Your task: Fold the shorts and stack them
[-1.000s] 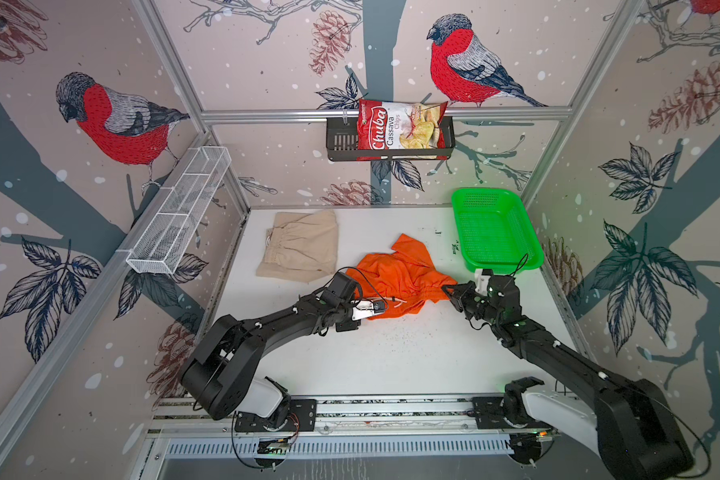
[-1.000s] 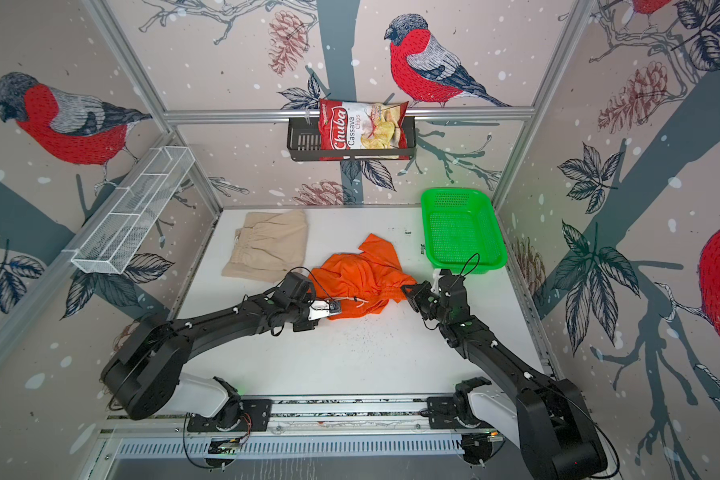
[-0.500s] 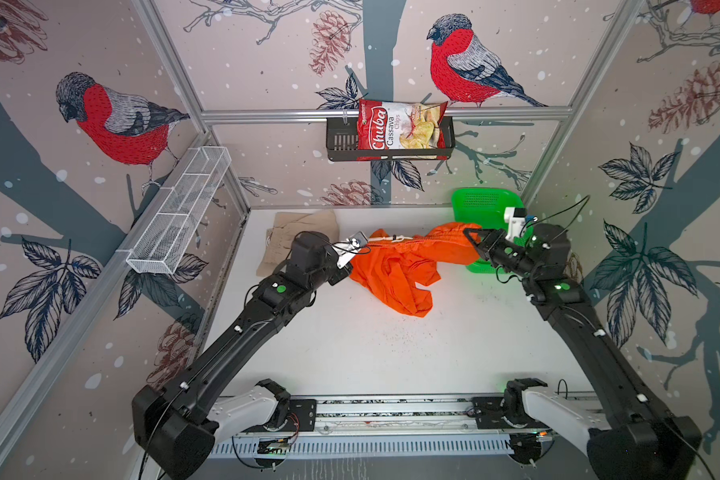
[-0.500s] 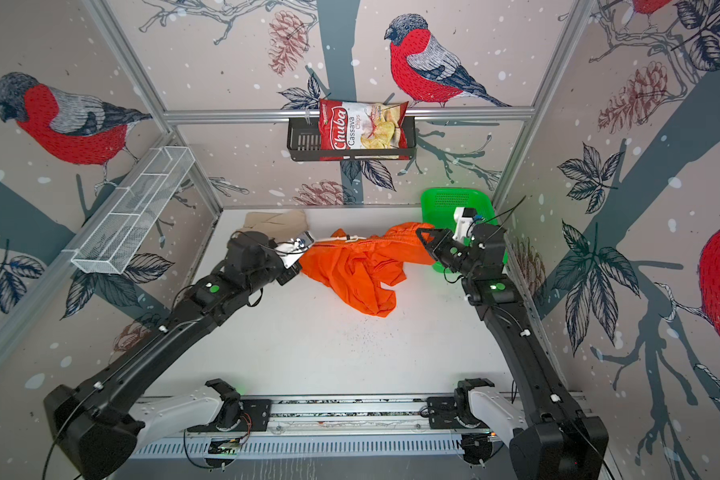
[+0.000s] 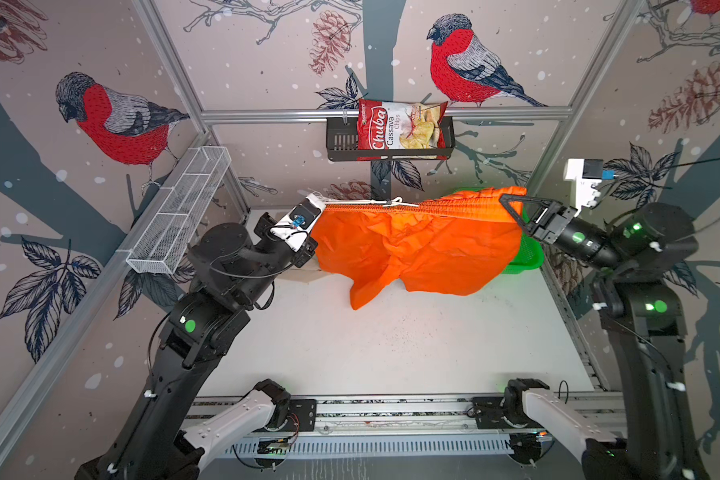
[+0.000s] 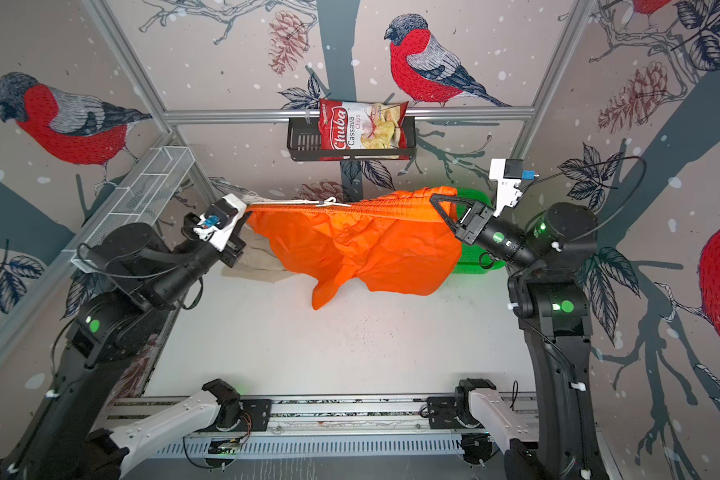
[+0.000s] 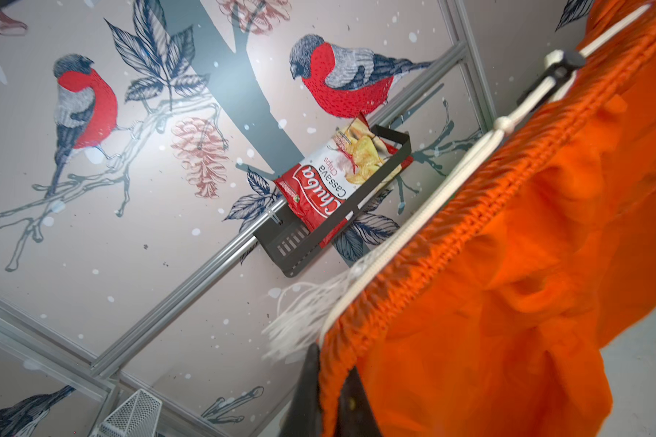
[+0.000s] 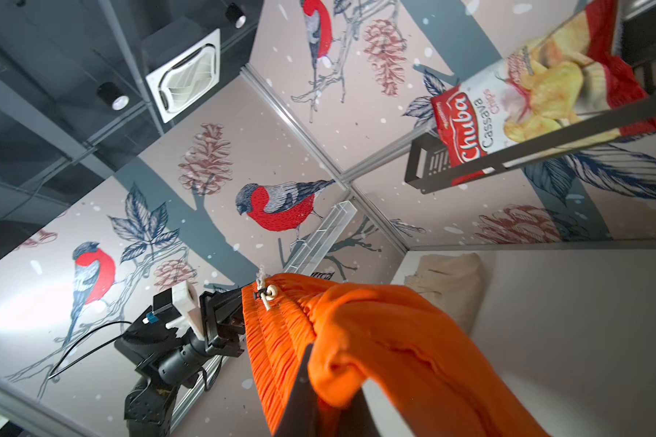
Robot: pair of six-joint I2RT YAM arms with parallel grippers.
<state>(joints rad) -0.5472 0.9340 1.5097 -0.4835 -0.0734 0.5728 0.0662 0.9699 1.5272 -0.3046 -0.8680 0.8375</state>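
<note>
Tabletop [image 5: 391, 345] of matte white, finely speckled, fills the lower centre in both top views. Above it, at frame centre, the orange shorts [image 5: 412, 249] are held up. They are thin, crinkled cloth, stretched wide by the ribbed elastic waistband, and the legs dangle, one pointed hem lowest. Along the left wall slants a long white wire-mesh rack [image 5: 184, 208], divided into compartments. Right of centre sits a green plastic basket [image 5: 531, 253] with lattice walls; the orange cloth screens most of it, so its contents cannot be told. At upper centre a black slotted metal shelf [image 5: 341, 143] holds a glossy red chips bag [image 5: 400, 126]. The beige shorts [image 6: 258, 259] lie folded on the table left of centre, half hidden behind the orange pair. Clamped on one waistband end is the left gripper [image 8: 238, 299], on the other the right gripper [image 5: 510, 205]. A white drawstring [image 5: 371, 203] with a frayed tip runs along the band.
</note>
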